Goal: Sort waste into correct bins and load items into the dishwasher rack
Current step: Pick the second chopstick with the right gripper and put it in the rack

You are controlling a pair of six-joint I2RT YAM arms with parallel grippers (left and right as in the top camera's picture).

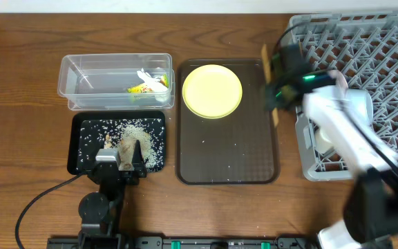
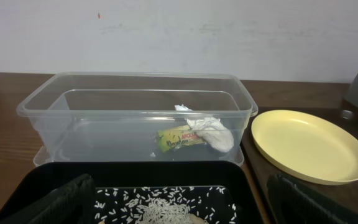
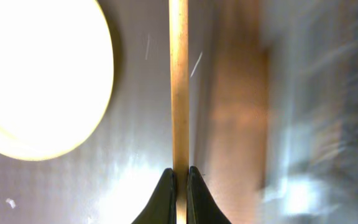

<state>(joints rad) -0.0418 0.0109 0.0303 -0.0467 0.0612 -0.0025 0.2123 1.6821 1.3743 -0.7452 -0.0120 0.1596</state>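
Observation:
The pale yellow plate (image 1: 213, 90) lies at the back of the dark brown serving tray (image 1: 226, 162); it also shows in the left wrist view (image 2: 309, 146) and the right wrist view (image 3: 36, 74). My right gripper (image 3: 180, 177) is shut on a wooden chopstick (image 3: 179, 81), held above the tray's right edge (image 1: 273, 93) beside the grey dishwasher rack (image 1: 385, 62). The clear tub (image 1: 115, 81) holds the snack wrapper (image 2: 176, 139) and crumpled white paper (image 2: 213, 132). The black tray (image 1: 88, 162) holds rice grains (image 2: 166, 208). My left gripper (image 1: 120, 166) is open over the black tray's front edge.
A white dish (image 1: 323, 138) sits in the rack's near left corner, partly hidden by my right arm. A few rice grains lie on the brown serving tray. A cable (image 1: 40, 200) runs across the table at the front left.

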